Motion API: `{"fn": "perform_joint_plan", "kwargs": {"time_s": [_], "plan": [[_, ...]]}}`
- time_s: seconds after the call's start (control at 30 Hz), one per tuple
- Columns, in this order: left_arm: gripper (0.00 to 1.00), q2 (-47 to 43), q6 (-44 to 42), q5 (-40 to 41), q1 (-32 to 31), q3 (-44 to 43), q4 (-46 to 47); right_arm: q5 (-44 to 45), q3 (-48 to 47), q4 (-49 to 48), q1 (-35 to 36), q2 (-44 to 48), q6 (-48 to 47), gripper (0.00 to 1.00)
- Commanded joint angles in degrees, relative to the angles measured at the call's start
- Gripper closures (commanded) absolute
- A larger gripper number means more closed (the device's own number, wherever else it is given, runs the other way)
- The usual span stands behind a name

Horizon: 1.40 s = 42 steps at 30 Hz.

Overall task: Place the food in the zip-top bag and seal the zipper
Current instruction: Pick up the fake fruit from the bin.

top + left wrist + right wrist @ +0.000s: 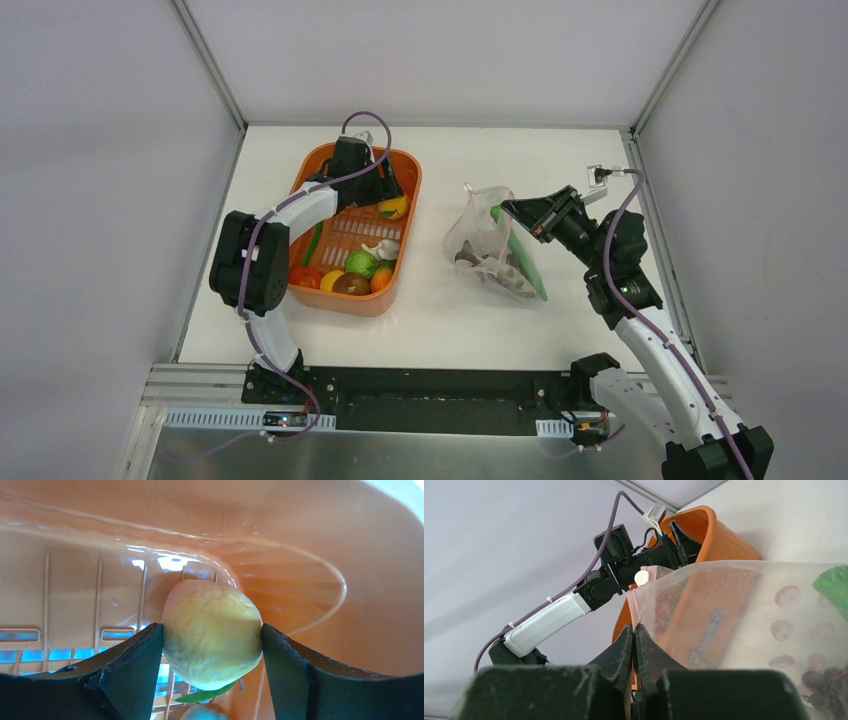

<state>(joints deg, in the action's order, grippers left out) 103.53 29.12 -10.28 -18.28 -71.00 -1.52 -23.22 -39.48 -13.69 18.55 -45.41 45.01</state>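
Your left gripper (212, 652) is clamped on the round yellow toy fruit (212, 627) in the far right corner of the orange plastic basket (322, 150), apparently ready to lift it. Your right gripper (634, 630) pinches the clear, pink-dotted zip-top bag (744, 610) by its thin pink zipper strip (640, 597), propping the mouth up so food can drop in.

Yellow fruit (212, 630) — flanks hidden by jaws, pale food (200, 714) cut off below, bag (744, 625) contents blurred
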Motion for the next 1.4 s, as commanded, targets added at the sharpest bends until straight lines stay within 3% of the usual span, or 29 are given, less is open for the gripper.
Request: {"fn": "perform_joint_plan", "kwargs": {"time_s": [0.0, 0.1, 0.23, 0.6, 0.8, 1.07, 1.37], "plan": [[0.44, -0.6, 0.8, -3.3, -0.2, 0.9, -0.4, 0.0, -0.6, -3.5, -0.2, 0.5, 0.9, 0.95], [0.59, -2.3, 0.5, -3.3, -0.2, 2.7, -0.6, -0.1, -0.6, -3.4, -0.3, 0.6, 1.0, 0.95], [0.72, -5.8, 0.1, -2.0, -0.2, 5.6, -0.4, 0.2, -0.6, -3.2, -0.2, 1.0, 1.0, 0.95], [0.95, -13.3, -1.2, 0.6, -0.2, 9.2, -1.0, 0.2, -1.0, -3.0, -0.3, 0.5, 0.8, 0.95], [0.96, -21.4, -0.6, 1.4, -0.2, 11.3, -1.2, 0.5, -1.3, -3.0, -0.2, 0.2, 0.6, 0.95], [0.97, -33.4, -0.1, -3.6, -1.5, 9.8, -1.4, 0.7, -2.2, -1.7, -0.2, -0.6, -0.2, 0.95], [0.96, -38.0, -2.8, -7.2, -15.6, 5.3, 3.1, 0.3, -2.5, -1.3, -0.2, -1.5, -1.0, 0.95]]}}
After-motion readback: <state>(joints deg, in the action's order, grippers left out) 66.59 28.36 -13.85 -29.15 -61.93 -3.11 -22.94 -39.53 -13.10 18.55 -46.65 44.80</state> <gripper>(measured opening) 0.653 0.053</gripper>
